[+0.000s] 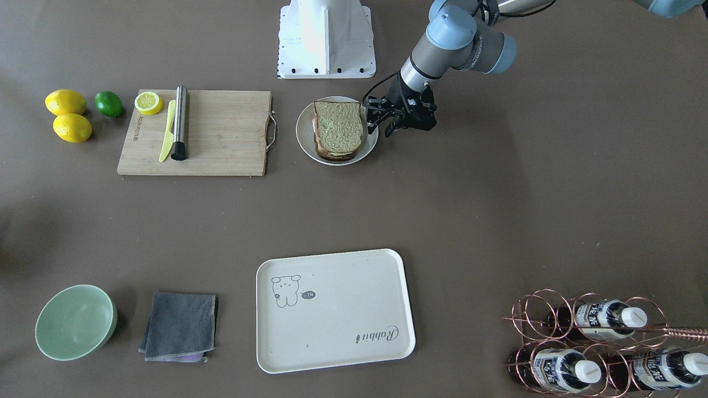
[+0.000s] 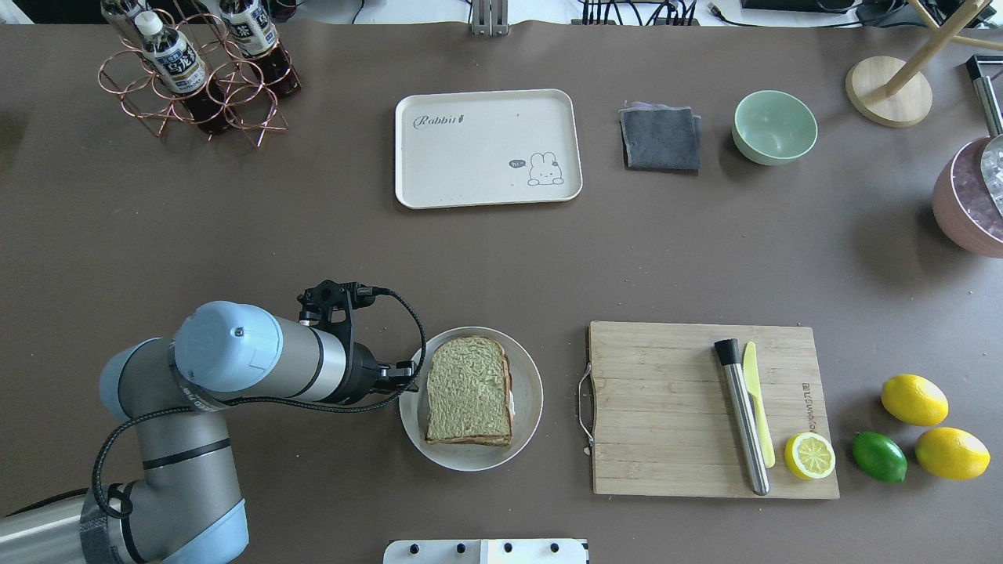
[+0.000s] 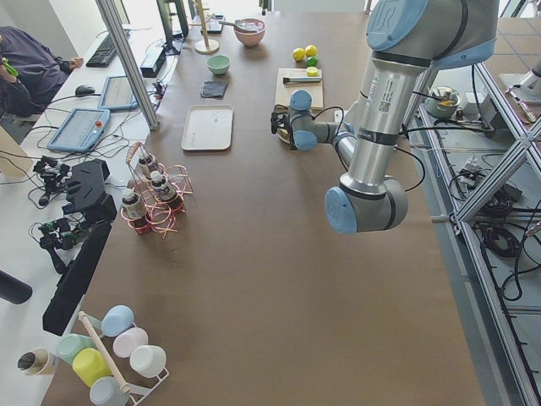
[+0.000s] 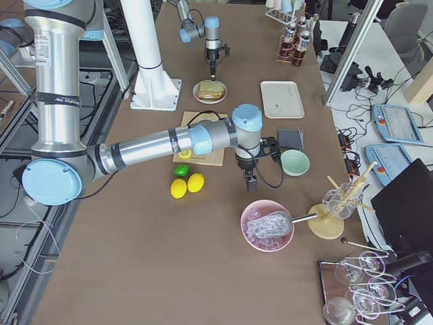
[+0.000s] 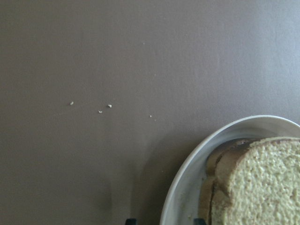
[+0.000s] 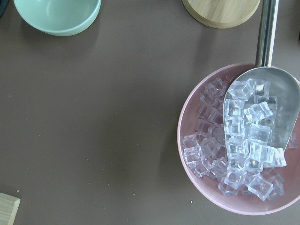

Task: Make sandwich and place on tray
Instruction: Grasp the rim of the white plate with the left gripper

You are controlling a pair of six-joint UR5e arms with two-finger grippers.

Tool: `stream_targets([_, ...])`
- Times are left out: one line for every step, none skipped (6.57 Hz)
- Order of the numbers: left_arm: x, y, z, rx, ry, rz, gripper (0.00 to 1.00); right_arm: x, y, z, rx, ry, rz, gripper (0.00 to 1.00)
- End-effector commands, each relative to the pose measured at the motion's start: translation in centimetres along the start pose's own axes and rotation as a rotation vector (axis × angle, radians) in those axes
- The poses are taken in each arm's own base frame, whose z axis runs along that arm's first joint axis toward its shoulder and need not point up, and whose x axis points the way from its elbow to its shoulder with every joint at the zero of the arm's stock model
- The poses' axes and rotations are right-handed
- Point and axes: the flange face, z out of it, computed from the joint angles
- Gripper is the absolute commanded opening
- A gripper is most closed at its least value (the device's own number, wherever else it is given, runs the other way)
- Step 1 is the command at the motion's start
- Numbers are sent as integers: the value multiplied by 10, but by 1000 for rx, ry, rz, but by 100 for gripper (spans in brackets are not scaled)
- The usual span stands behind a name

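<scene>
Round white plate (image 5: 187,178), closest to the left wrist camera, holds the assembled brown-crusted bread sandwich (image 5: 262,183), its rim straddled by the left tool (image 2: 405,376), fingers parted, likely to carry both to the cream-white rounded-rectangle plastic tray (image 2: 470,157) far beyond the plate; whether the right tool (image 4: 251,183) is parted or closed cannot be told.

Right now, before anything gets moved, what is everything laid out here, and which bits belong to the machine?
sandwich: one, brown-crusted, on the round white plate
tray: one, cream, operators' side
cutting board: one, wooden, bearing lemon half, yellow knife, steel muddler
lemons: two, yellow, beside the board
lime: one, green, by the lemons
bowl: one, pale green, beside grey cloth
bottles: three seen, white-capped, in copper rack
pink bowl: one, holding ice cubes and steel scoop
left end effector: one, black, open, at the plate's rim
right end effector: one, near the pink bowl, open or shut unclear
</scene>
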Motion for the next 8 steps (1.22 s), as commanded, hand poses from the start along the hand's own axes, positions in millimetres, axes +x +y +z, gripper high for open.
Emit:
stream_targets([0,2,4,-6,-3,1,49,1,1,0,-1,1,2,100])
stream_targets([1,5,6,-10,-4,4,44,1,1,0,-1,1,2,100])
stream_targets([-1,9,15,-20,-15,4,33,3,1,3,-6,0,6,100])
stream_targets([-1,8,16,-20,-17,9,20,3,0,2,-4,1,4,100])
stream_targets([-1,8,16,-20,-17,9,0,2,0,2,-4,-1,4,100])
stream_targets([-1,7,14,-18,-17,9,0,3,0,3,-5,-1,5,100])
stream_targets([-1,0,10,-11,-15,5,0,4,0,4,-7,-3,7,100])
stream_targets([2,-17,-1,11,-1,-3,0,4,0,4,-7,-2,7,100])
